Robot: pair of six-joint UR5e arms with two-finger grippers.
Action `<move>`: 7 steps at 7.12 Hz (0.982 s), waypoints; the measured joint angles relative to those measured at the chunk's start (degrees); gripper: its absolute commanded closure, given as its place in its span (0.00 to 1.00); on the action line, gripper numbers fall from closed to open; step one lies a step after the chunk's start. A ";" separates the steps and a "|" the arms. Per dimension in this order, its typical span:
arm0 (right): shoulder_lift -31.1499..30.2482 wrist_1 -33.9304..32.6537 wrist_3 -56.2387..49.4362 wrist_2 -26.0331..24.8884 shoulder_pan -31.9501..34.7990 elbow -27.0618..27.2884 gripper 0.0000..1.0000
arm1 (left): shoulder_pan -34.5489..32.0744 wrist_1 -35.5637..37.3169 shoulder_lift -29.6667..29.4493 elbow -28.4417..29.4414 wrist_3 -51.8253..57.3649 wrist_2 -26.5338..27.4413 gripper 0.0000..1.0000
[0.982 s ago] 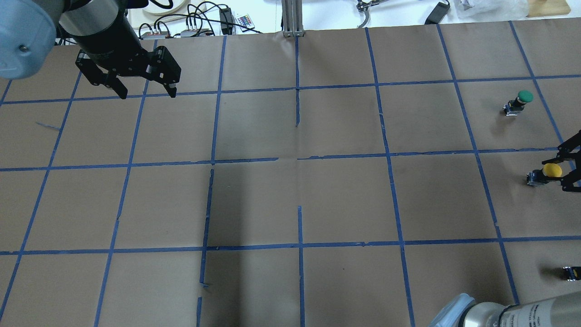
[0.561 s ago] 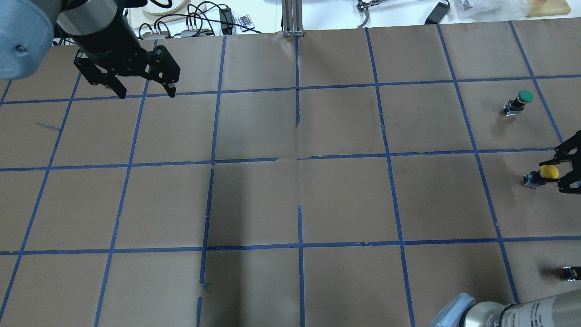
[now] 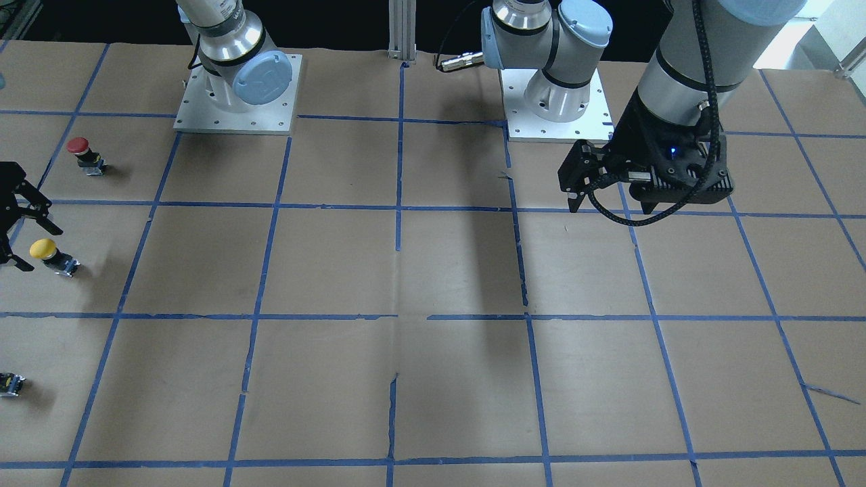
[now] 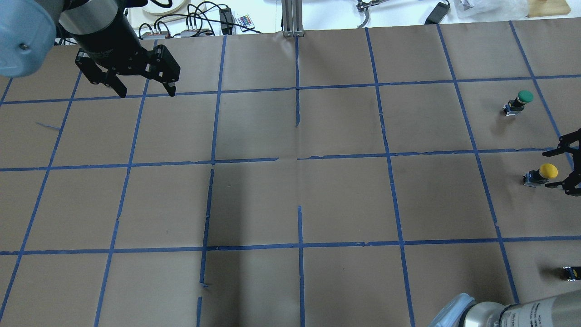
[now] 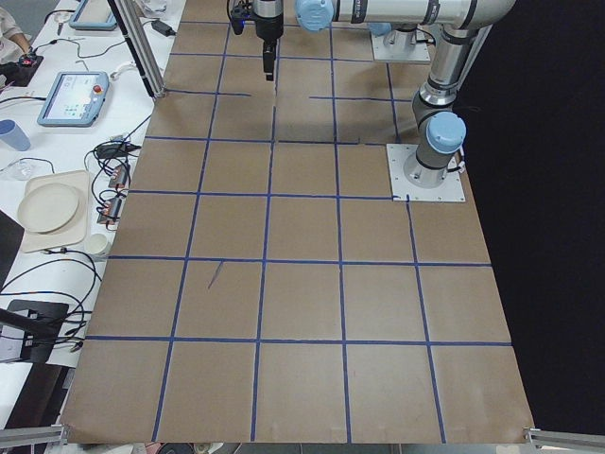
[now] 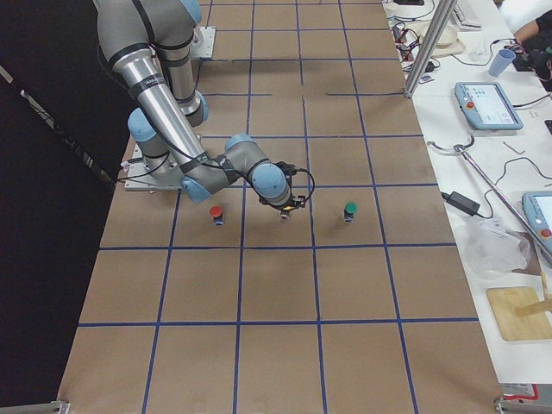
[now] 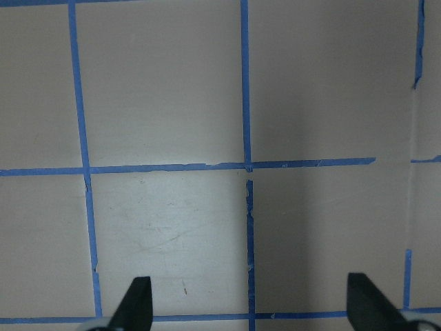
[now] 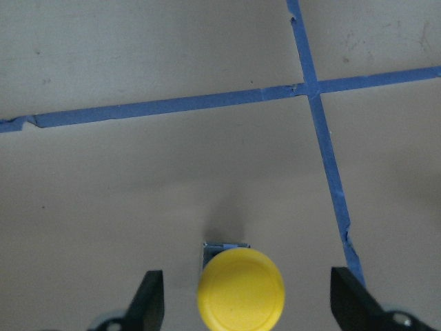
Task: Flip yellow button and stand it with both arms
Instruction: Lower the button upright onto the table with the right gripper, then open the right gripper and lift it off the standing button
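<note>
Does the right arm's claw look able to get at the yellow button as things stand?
Probably yes. The right claw hangs open with a finger on each side of the yellow button, and nothing stands between them.

Overhead: fixed behind the robot, high, faces forward and down on the table (image 4: 290,200), far edge at top. Front-facing: fixed on the opposite side, steep down, arm bases (image 3: 233,95) at top, so mirrored to overhead. Both share the tape grid (image 4: 299,159) and the yellow button (image 4: 548,170), at overhead's right edge and front-facing's left edge. Exterior left: high at table's end, looks along it, far off. Exterior right: same from the other end; shares green button (image 6: 350,209) with overhead, red button (image 6: 216,210) with front-facing. Left wrist: close, straight down on grid, left gripper (image 7: 249,307) tips at bottom. Right wrist: closest, straight down on yellow button between right gripper (image 8: 248,293) tips.
</note>
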 measured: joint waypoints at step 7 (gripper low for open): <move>-18.44 9.93 36.05 -1.82 3.95 -0.34 0.01 | 0.01 -0.48 0.41 -0.06 0.01 -0.01 0.00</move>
